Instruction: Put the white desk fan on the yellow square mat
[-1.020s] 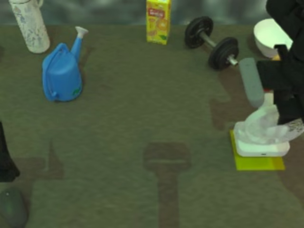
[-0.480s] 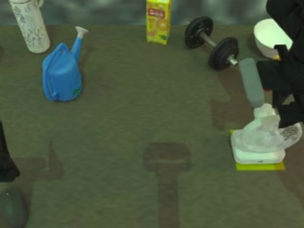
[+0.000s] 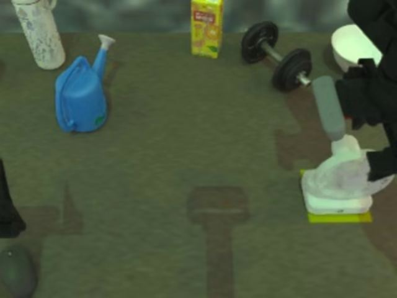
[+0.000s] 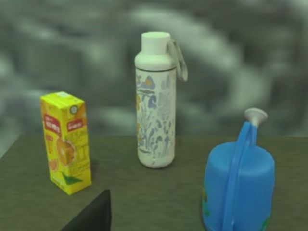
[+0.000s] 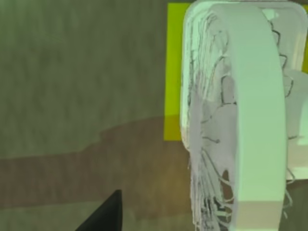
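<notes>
White desk fan (image 3: pixel 338 186) stands on the yellow square mat (image 3: pixel 340 217) at the right side of the surface, its rectangular base covering most of the mat so that only a thin yellow strip shows along the near edge and a sliver at the left. The right tool (image 3: pixel 378 162) sits at the fan's right flank, against the cage; whether it grips the cage or has let go I cannot tell, since the dark arm hides the fingertips from above. In the right wrist view the cage (image 5: pixel 231 120) is seen edge-on and very near, with the mat beyond it. The fan's base runs left to right. Placement looks done, so the coming move is probably a retreat upward. Close by stand a white bowl (image 3: pixel 350 46) and a dumbbell (image 3: pixel 277 53). The left arm is parked at the left edge.
</notes>
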### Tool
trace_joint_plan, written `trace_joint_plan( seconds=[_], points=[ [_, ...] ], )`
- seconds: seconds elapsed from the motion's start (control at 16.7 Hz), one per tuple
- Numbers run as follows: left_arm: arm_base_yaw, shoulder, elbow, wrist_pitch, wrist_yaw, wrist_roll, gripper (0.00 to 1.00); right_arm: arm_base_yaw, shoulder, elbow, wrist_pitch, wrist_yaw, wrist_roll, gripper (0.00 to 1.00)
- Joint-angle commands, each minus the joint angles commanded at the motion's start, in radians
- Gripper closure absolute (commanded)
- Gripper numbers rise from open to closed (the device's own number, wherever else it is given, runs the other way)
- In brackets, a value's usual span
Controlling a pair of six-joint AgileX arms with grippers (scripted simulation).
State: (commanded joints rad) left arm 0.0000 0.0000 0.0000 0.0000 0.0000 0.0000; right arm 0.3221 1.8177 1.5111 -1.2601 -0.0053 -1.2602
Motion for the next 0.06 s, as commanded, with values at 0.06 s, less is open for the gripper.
trace_joint_plan(
  seconds=[0.06],
  points=[
    [0.000, 0.000, 0.000, 0.000, 0.000, 0.000, 0.00, 0.000, 0.000, 0.000, 0.000, 0.000, 0.000, 0.00]
  ],
)
